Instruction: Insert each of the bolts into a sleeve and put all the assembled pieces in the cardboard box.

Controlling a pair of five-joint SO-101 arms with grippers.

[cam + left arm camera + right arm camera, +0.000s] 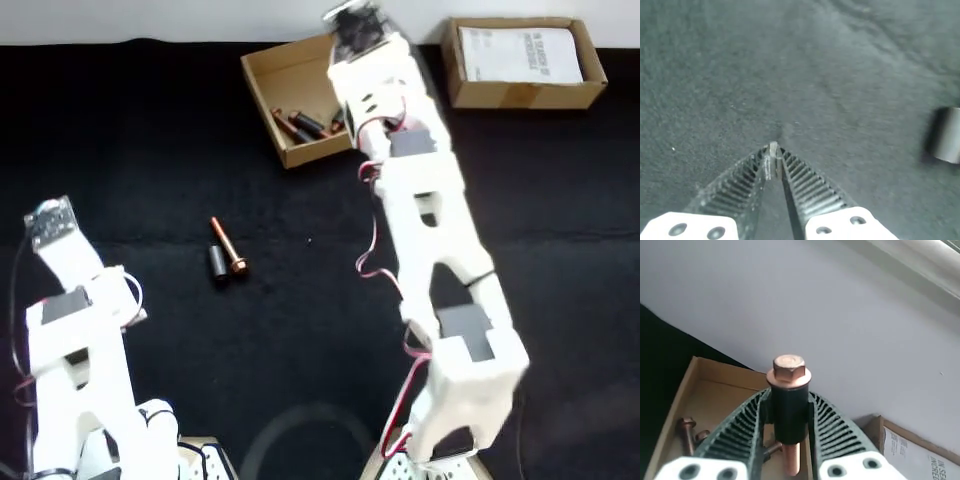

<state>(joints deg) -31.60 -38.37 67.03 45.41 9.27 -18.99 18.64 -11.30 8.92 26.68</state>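
Looking down from the high view, the right arm (430, 230) lay stretched across the black table (150, 150) with its wrist over the open cardboard box (262, 75), where several finished pieces (305, 125) rested in the corner nearest the arms; the arm's own body hid its fingers there. The right wrist view supplied that detail: the right gripper (789, 396) was closed partway around a black sleeve (789, 415), holding it upright above the box floor with a copper bolt (788, 369) through it, hex head on top and shank poking out below. The left arm (80, 340) sat bent at the table's near left side, and its wrist view showed the left gripper (772, 150) aimed down at the cloth with fingertips pressed together, holding nothing. A loose bolt (227, 245) and a loose sleeve (216, 261) lay just beside each other between the arms; the left wrist view caught that sleeve well apart from the closed fingertips. A second box (520, 95) holding a paper sheet (520, 52) stood at the far right.
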